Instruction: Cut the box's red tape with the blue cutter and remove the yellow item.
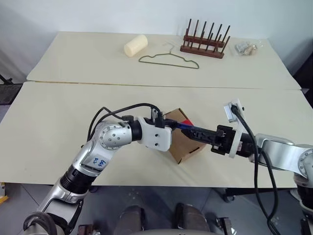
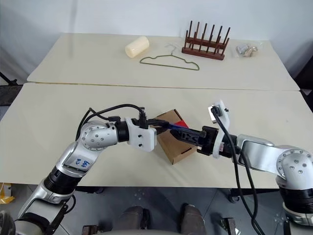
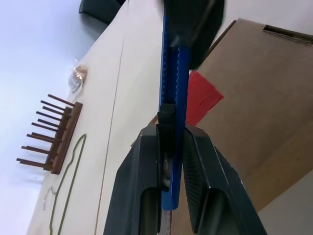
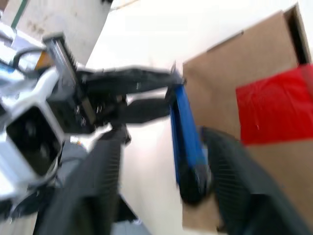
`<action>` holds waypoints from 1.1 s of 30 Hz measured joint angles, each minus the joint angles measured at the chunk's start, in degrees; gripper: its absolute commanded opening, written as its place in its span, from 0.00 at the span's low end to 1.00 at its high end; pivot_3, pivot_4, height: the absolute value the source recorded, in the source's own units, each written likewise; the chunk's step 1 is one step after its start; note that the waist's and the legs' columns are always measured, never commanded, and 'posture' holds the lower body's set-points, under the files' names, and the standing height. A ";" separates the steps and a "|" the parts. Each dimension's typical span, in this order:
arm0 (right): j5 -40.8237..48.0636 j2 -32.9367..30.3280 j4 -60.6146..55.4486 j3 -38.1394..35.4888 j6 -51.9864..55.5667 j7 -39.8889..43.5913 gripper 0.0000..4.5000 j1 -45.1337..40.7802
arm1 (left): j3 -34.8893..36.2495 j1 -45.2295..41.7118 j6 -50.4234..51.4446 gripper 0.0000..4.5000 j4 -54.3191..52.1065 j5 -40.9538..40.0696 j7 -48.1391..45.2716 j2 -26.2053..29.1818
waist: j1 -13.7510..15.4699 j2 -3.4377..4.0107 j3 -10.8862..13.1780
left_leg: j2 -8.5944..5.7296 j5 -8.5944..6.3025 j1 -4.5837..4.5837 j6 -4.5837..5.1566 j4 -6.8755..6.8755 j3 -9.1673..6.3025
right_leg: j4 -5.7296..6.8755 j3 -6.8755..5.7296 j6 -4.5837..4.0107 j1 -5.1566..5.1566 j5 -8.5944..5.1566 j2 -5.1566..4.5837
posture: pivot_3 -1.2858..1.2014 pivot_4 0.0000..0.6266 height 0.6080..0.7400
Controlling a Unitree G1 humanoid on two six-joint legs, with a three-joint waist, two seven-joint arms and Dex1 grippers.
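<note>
Clamped in our left gripper [image 3: 172, 147], the blue cutter [image 3: 173, 98] hangs just above the box [image 1: 183, 142] while our right gripper [image 4: 161, 161] straddles its far end with fingers apart, and the red tape [image 3: 203, 95] is uncut.

Both arms reach inward, nearly level. The left gripper [image 3: 171, 147], pointing toward three o'clock, pinches a slim blue cutter [image 3: 174, 98]; the right gripper [image 1: 193, 131], pointing toward nine o'clock, meets its far end.
</note>
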 measured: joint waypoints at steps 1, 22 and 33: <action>0.01 0.86 -0.01 -0.01 -0.21 -1.09 0.55 -0.07 | 0.01 0.00 0.00 0.09 0.00 0.07 0.00 0.01 | 0.00 0.00 0.00 | 0.00 0.00 0.00 0.00 0.00 0.00 | 0.01 -0.01 0.00 0.00 0.00 0.00 | 0.52 0.24 1.00; 0.53 0.83 2.52 -0.33 3.82 -1.95 0.03 -0.86 | 0.00 0.04 1.20 0.09 -0.01 1.15 -0.22 0.05 | -0.08 0.01 0.00 | 0.00 0.00 0.00 0.00 0.00 0.03 | 0.02 0.01 0.00 0.00 0.00 0.00 | 0.52 0.24 1.00; 0.95 0.54 4.54 -0.69 5.81 1.67 0.03 -1.76 | 6.29 3.12 5.20 0.56 -2.34 -9.28 -1.97 -1.81 | -0.23 0.01 0.00 | 0.07 0.00 0.01 0.00 0.00 -0.08 | 0.03 0.01 0.00 -0.01 0.00 0.01 | 0.52 0.24 1.00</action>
